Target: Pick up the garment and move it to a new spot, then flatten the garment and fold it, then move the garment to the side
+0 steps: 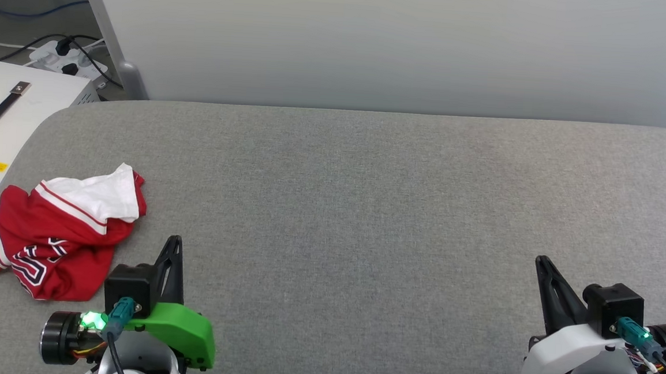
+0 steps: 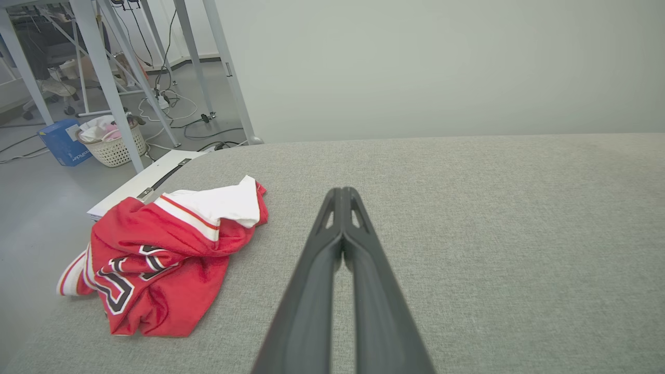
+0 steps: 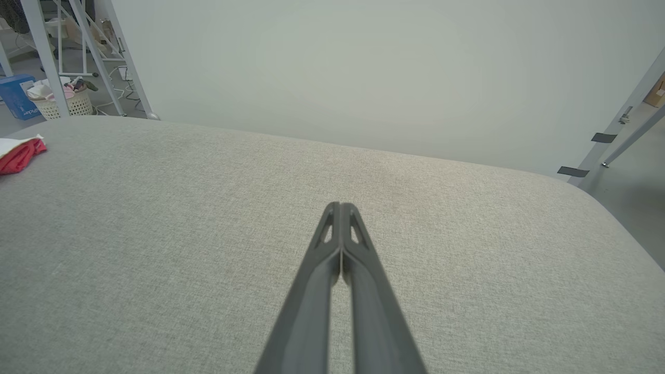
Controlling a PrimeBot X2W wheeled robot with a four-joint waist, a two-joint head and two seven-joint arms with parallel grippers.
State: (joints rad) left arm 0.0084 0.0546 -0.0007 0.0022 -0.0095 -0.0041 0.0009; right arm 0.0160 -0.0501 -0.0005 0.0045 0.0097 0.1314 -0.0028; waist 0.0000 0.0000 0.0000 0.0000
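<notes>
garment (image 1: 58, 234) crumpled, just beside left hand (image 1: 175, 241)

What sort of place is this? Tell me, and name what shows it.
Most likely a robotics lab or workshop, not a home: a grey fabric-covered work table before a white partition, a power strip with loose cables on the floor, and metal frame legs beside a white basket.

Left hand (image 1: 175, 241) and right hand (image 1: 541, 260) hover at the near edge of the desk (image 1: 367, 200), fingers (image 2: 306, 291) pressed together, pointing forward.
</notes>
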